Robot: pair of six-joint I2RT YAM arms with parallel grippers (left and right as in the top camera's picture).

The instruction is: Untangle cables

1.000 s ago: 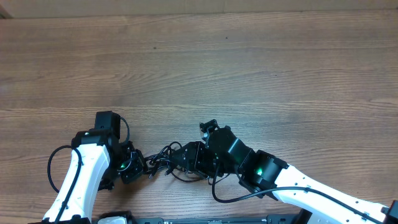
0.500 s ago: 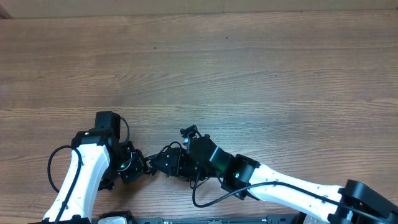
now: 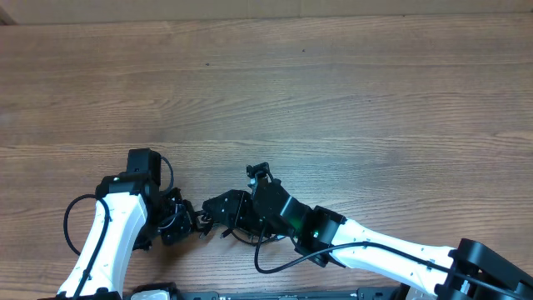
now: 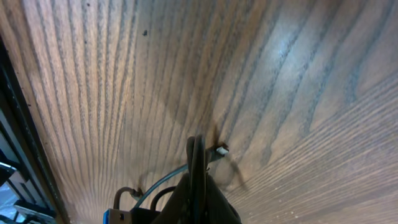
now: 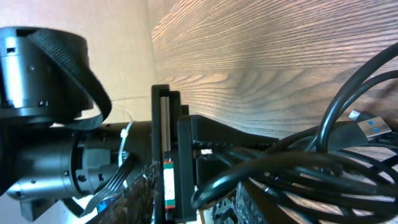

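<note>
From overhead I see the cables (image 3: 206, 222) bunched in a small black tangle near the front edge of the wooden desk (image 3: 333, 100), squeezed between my two arms. The left gripper (image 3: 185, 219) sits at the tangle's left end. On the left wrist camera its fingers (image 4: 185, 200) are pressed together on one thin cord, which loops up from between them, with a small silver plug (image 4: 221, 149) just beside it on the wood. The right gripper (image 3: 220, 208) meets the tangle from the right. Its fingers (image 5: 140, 190) stand partway apart with several cords running across them, but I cannot tell whether they pinch any. A blue-tongued USB plug (image 5: 373, 127) lies at the right of that view
</note>
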